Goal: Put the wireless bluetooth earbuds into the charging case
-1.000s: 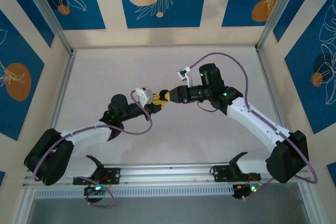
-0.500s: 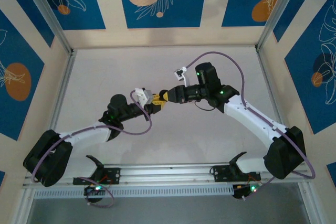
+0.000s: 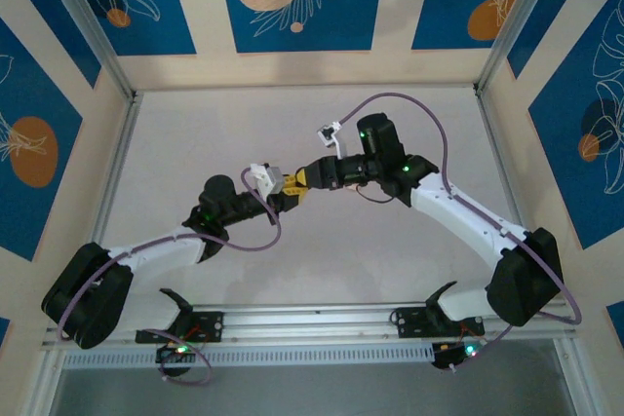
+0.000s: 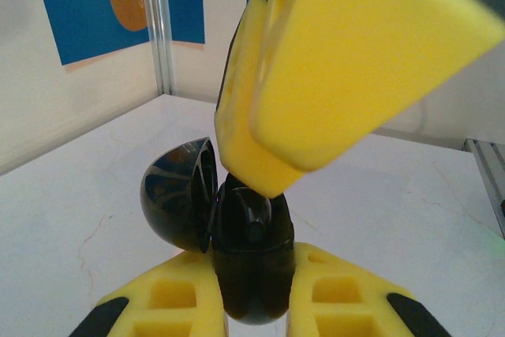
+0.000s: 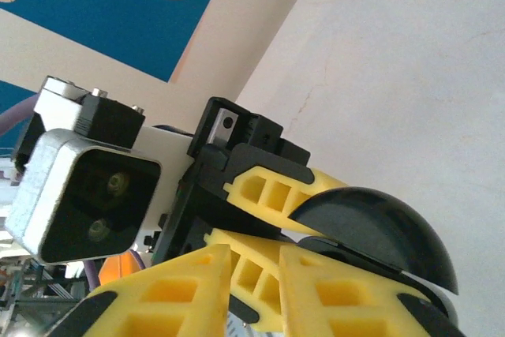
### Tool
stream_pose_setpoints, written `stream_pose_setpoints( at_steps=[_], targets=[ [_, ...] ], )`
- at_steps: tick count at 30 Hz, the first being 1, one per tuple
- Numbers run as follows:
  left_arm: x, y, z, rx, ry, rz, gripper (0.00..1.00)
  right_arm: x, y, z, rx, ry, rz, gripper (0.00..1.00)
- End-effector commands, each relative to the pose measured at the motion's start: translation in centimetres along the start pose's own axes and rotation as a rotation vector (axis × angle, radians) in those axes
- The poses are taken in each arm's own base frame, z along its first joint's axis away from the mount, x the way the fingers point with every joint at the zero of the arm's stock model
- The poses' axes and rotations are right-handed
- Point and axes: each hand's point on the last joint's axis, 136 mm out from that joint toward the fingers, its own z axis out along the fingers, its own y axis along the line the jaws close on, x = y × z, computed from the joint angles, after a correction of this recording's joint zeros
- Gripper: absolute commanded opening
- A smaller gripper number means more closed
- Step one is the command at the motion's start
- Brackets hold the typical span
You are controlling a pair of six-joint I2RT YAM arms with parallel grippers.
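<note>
My left gripper (image 4: 254, 264) is shut on the black charging case (image 4: 252, 290), held upright between its yellow fingers. The case's lid (image 4: 177, 203) hangs open to the left. A glossy black piece that looks like an earbud (image 4: 256, 226) sits in the case's mouth. The yellow fingers of my right gripper (image 4: 264, 175) come down from above, their tip right at that mouth. In the right wrist view the right gripper (image 5: 254, 266) has a narrow gap between its jaws with nothing in it, and the lid (image 5: 371, 226) lies just beyond. Both grippers (image 3: 297, 185) meet mid-table.
The left arm's wrist camera (image 5: 87, 195) sits close in front of the right fingers. White tabletop (image 3: 195, 143) spreads all round, bounded by metal rails (image 3: 117, 172) and patterned walls. Purple cables (image 3: 409, 104) loop over both arms.
The right arm's wrist and elbow have drifted a little left and toward the far side. Its fingers stay at the case. The left arm has not moved.
</note>
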Motion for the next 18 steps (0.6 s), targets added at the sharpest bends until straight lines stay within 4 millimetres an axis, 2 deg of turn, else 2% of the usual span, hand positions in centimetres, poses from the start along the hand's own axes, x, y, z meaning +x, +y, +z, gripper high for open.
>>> stream_pose_setpoints(
  at_steps=[1,5,8,13,18],
  targets=[
    [-2.1,-1.1,0.0,0.051,-0.047,0.046,0.15,-1.1,1.9,-2.1,-0.011,-0.053,-0.070,0.31],
    [-2.6,-1.8,0.1,0.099,-0.056,0.050,0.15,-1.8,0.9,-4.5,0.032,-0.099,-0.093,0.45],
    [-3.1,-2.6,0.3,0.152,-0.066,0.044,0.15,-2.2,0.2,-5.4,0.045,-0.100,-0.107,0.50],
    [-3.7,-3.3,0.3,0.198,-0.078,0.036,0.15,-2.6,-0.3,-5.4,0.024,-0.066,-0.103,0.53],
    [-4.1,-3.6,0.4,0.223,-0.083,0.028,0.15,-2.6,0.6,-4.5,-0.082,-0.025,-0.091,0.53]
  ],
)
